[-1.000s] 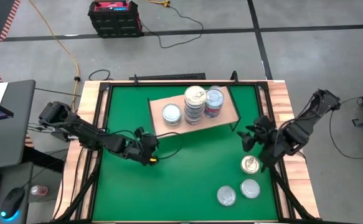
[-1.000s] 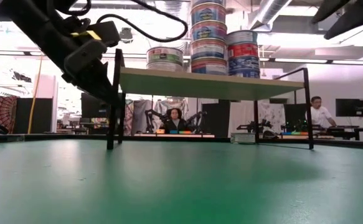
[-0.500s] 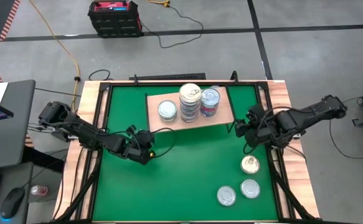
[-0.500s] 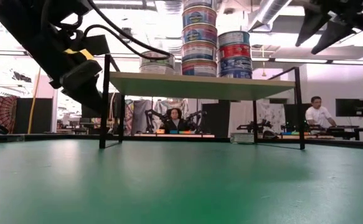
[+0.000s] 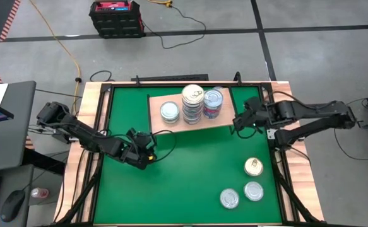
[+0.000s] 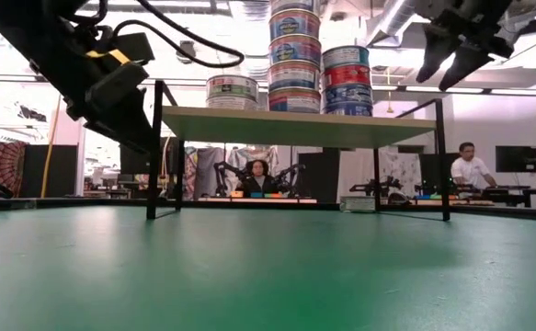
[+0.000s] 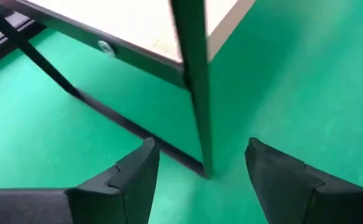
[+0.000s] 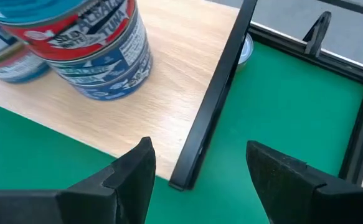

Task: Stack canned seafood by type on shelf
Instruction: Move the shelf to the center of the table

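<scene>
A green table (image 5: 190,170) carries the shelf (image 5: 193,120), with three stacks of tins (image 5: 193,104) on it. Left gripper (image 5: 147,151) hovers by the shelf's front-left leg, fingers spread, empty. Right gripper (image 5: 239,121) hangs at the shelf's right end, fingers spread. Three loose tins (image 5: 253,166) lie off the shelf's front-right corner.

Light-wood shelf (image 5: 171,122) on black legs carries three stacks of tins (image 5: 193,104): low, tallest, medium. Three loose tins (image 5: 254,166) lie flat well clear of the shelf.
</scene>
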Controlling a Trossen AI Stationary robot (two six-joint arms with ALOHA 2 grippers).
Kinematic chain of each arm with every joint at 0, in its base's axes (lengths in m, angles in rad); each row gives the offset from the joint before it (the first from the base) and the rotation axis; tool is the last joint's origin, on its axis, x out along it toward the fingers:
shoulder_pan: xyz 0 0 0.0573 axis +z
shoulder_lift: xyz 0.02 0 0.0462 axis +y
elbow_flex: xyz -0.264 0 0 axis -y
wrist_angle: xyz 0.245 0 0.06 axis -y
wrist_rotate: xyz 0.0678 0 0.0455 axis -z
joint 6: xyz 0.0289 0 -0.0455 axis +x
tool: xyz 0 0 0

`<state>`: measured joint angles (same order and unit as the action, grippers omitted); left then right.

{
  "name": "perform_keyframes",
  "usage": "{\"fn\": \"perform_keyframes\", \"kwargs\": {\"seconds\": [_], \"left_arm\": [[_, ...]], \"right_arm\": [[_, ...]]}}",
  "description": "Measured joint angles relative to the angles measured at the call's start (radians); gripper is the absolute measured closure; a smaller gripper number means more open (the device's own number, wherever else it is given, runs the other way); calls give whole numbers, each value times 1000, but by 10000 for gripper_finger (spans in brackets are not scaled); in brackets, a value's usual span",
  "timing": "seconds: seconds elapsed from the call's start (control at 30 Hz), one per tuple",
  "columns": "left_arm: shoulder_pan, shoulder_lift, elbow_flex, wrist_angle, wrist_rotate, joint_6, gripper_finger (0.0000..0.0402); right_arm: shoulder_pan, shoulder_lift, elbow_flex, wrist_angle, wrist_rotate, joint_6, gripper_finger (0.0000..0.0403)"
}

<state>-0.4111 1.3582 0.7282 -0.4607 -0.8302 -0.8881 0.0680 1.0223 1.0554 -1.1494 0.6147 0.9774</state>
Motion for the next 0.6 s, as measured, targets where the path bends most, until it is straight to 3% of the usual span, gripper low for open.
{"fn": "perform_keyframes", "kwargs": {"seconds": [0.27, 0.6], "left_arm": [[-62, -14, 0, -3, 1, -99, 170], [-142, -118, 2, -69, -32, -175, 170]], "right_arm": [[-133, 25, -49, 100, -165, -113, 127], [-135, 24, -70, 144, -308, -119, 127]]}}
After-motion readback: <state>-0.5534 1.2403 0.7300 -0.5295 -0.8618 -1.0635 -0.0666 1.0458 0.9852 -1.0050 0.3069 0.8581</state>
